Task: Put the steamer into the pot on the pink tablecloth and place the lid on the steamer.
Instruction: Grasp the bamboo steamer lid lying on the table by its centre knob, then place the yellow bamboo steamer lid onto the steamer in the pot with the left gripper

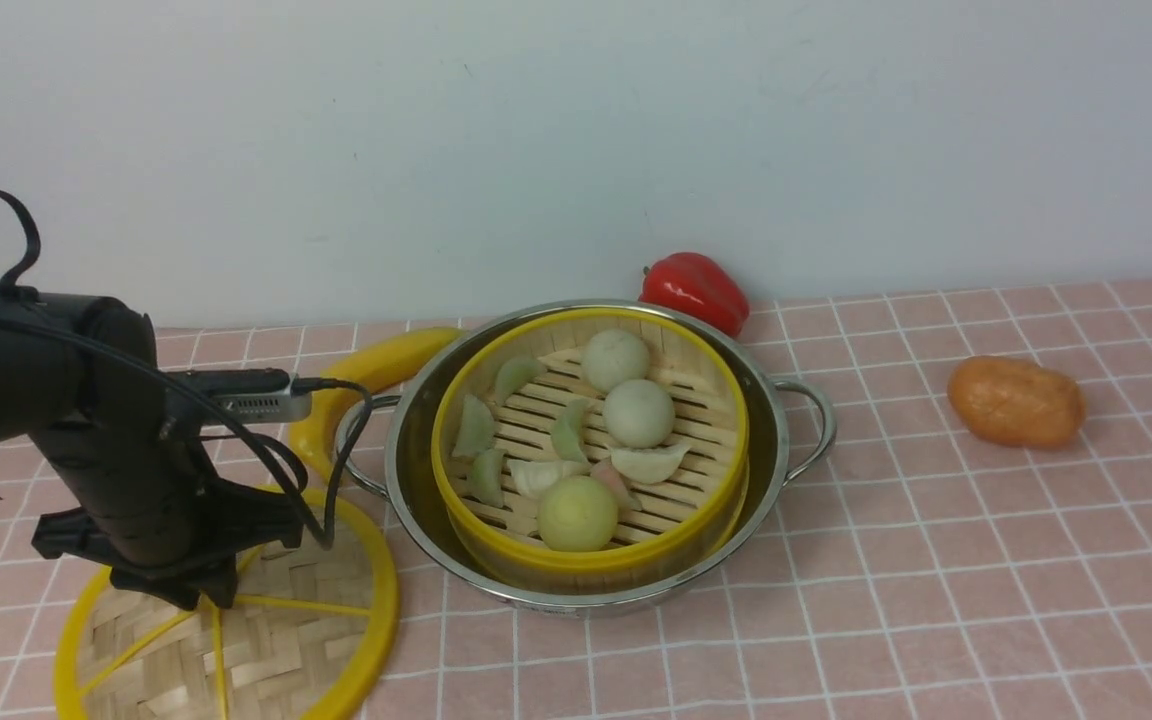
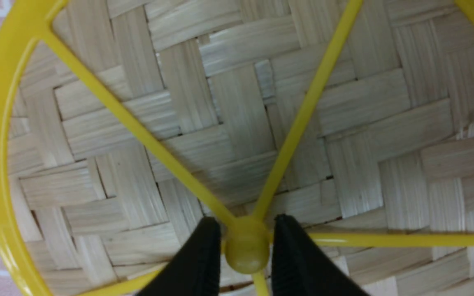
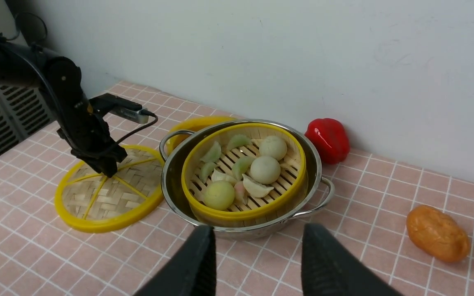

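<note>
The steamer (image 1: 591, 565), a yellow-rimmed bamboo basket holding buns and dumplings, sits inside the shiny steel pot (image 1: 771, 440) on the pink tablecloth (image 1: 936, 600). The lid (image 1: 276, 640), a flat woven disc with yellow spokes, lies on the cloth left of the pot. My left gripper (image 1: 211, 595) reaches down onto the lid's middle. In the left wrist view its black fingers (image 2: 208, 250) press both sides of the yellow centre knob (image 2: 247, 246). My right gripper (image 3: 257, 230) hangs open above the cloth in front of the pot, holding nothing.
A red pepper (image 1: 694, 288) lies behind the pot near the wall. An orange lumpy food item (image 1: 1016, 402) rests on the cloth to the right. A yellow curved banana (image 1: 386, 365) shows behind the pot's left handle.
</note>
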`<act>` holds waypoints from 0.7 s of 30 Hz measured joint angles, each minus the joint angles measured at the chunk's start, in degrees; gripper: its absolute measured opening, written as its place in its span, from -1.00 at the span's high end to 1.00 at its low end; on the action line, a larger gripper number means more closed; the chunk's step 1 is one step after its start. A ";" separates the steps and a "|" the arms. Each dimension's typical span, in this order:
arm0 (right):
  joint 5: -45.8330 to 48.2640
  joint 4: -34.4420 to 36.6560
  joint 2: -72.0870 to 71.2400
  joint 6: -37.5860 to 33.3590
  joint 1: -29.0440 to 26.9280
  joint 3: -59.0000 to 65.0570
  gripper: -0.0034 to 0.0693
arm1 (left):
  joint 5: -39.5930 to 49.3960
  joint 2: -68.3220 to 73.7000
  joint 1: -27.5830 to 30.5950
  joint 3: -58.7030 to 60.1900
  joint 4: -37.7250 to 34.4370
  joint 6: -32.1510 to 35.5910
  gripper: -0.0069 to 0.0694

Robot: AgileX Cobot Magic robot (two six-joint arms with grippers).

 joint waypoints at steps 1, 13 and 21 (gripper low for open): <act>0.00 -0.21 0.00 0.00 0.00 0.00 0.07 | 0.00 0.00 0.00 0.00 -0.05 0.00 0.51; 0.00 -1.80 0.00 0.00 0.00 0.00 0.07 | 14.39 -4.33 0.00 -8.26 11.57 -1.12 0.51; 0.00 -2.77 0.00 0.00 0.00 0.00 0.07 | 21.85 -6.91 -4.49 -28.96 14.18 -1.29 0.51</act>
